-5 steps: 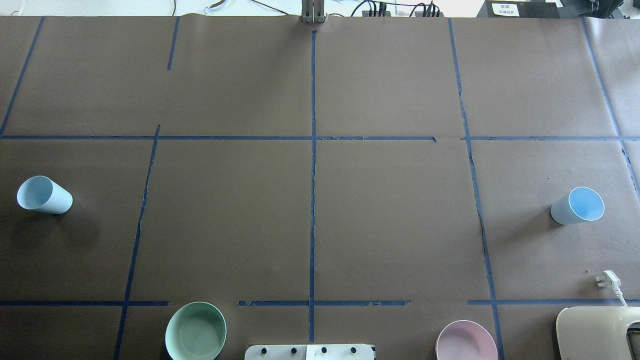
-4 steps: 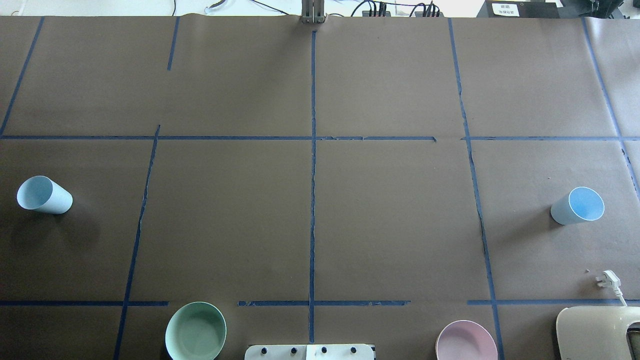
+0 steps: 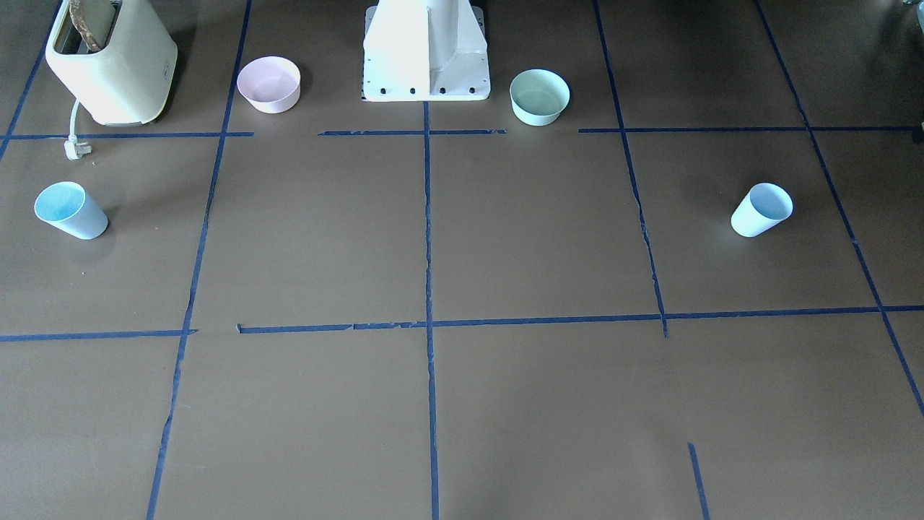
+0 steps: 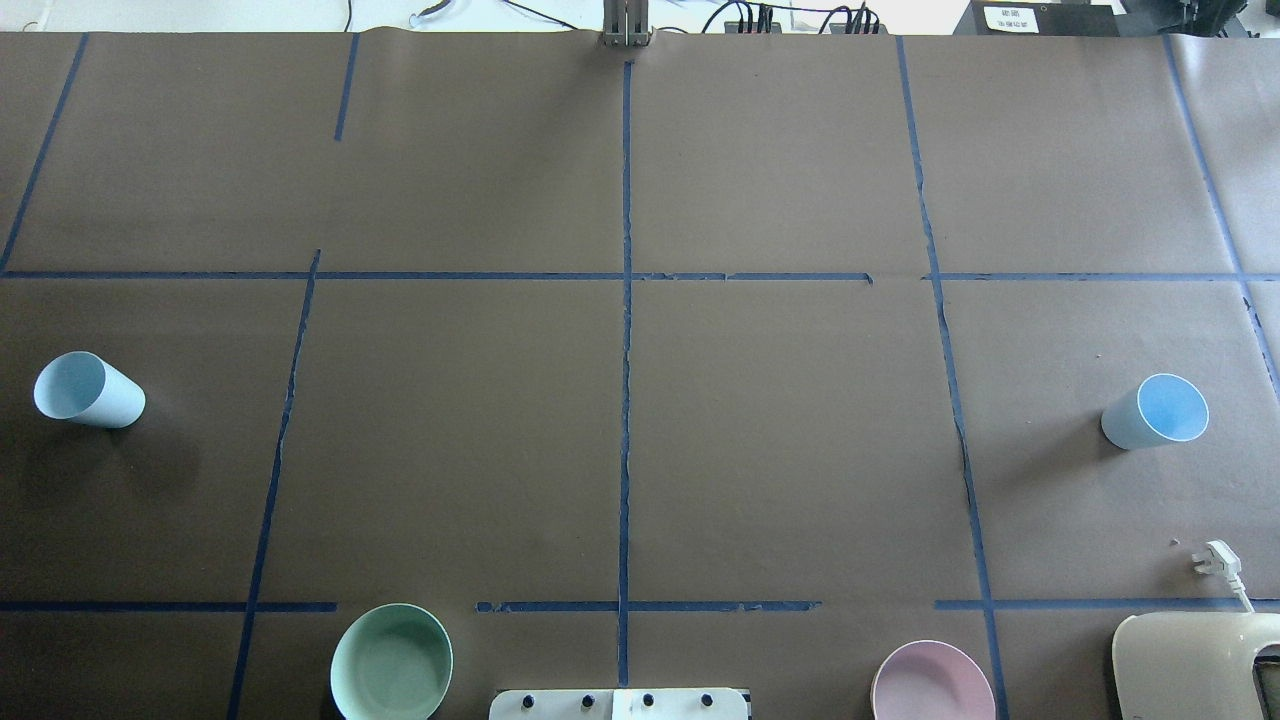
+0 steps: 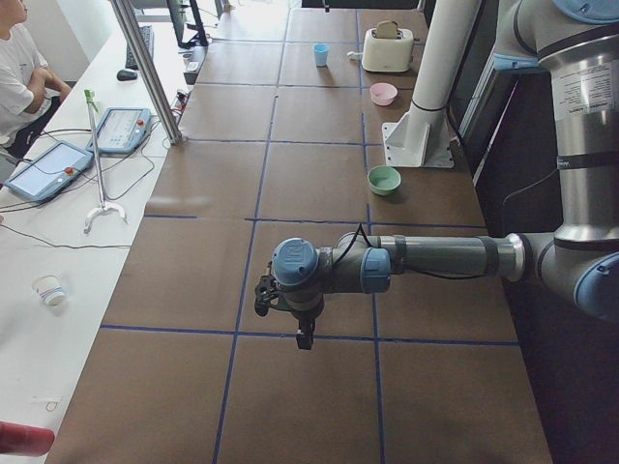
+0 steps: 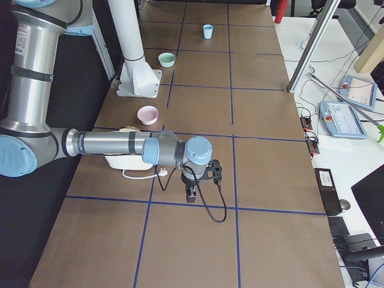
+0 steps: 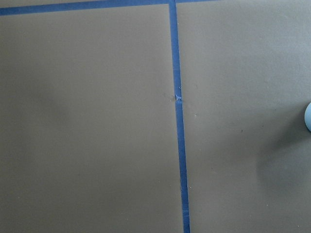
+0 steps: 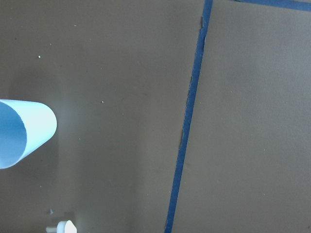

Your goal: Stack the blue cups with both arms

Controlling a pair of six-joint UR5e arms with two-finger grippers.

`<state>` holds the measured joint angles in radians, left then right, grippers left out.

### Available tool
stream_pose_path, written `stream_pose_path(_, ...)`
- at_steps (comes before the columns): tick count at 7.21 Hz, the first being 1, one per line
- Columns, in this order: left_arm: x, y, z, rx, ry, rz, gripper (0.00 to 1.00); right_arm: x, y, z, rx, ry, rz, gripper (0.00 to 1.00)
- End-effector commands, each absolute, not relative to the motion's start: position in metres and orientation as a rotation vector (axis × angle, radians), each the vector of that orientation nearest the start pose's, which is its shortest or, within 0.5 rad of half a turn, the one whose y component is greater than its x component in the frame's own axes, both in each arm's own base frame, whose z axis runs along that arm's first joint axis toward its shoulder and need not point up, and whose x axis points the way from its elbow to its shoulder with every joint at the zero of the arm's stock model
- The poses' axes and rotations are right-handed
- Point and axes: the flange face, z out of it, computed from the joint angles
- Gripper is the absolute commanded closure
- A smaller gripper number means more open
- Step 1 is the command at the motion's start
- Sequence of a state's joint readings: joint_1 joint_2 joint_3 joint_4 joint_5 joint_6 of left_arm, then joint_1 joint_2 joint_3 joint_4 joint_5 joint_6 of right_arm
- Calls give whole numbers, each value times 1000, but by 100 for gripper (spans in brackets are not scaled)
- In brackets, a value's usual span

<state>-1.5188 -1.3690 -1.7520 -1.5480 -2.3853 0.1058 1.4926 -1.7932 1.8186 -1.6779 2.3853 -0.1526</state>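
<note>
Since both grippers show only in the side views, can't tell whether either pair of jaws is apart or together. Left gripper [image 5: 303, 338] hangs fingers-down off the near arm in the left-end view, and right gripper [image 6: 191, 195] does the same in the right-end view.

Left blue cup [image 4: 88, 390] stands mouth up near the table's left edge. Right blue cup [image 4: 1155, 411] stands mouth up near the right edge. They're well apart, with the centre tape line [image 4: 626, 400] between them.

Left wrist cam catches only a pale sliver of left blue cup at its right edge. Right wrist cam has right blue cup cut off by its left edge, with a white plug [image 8: 63, 227] near it at the bottom. So each cup sits off-centre from its gripper's camera.

Overhead and front views give both cups plus the mint-green bowl [image 4: 391, 662], pink bowl [image 4: 932, 683] and toaster [image 3: 108, 61]. The arms appear only in the side views, and each of those shows just the far cup.
</note>
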Motion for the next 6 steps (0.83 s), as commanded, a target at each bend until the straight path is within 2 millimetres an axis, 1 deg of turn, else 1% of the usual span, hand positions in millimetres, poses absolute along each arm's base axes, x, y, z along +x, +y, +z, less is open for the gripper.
stream_pose_path(1, -34, -426, 649, 33, 804, 180, 0, 29, -397, 642, -44, -818, -188, 0)
stream_pose_path(2, -31, -461, 616, 108, 802, 214, 0, 29, -398, 642, -42, -818, -189, 0)
stream_pose_path(3, -28, -487, 592, 146, 801, 230, 0, 29, -398, 642, -45, -817, -187, 0)
stream_pose_path(4, -14, -504, 591, 150, 809, 266, 0, 29, -398, 642, -45, -817, -187, 0)
stream_pose_path(5, -7, -507, 589, 151, 811, 280, 0, 29, -400, 640, -40, -817, -189, 0)
stream_pose_path(6, 18, -507, 579, 200, 813, 351, 0, 29, -400, 640, -40, -817, -189, 0)
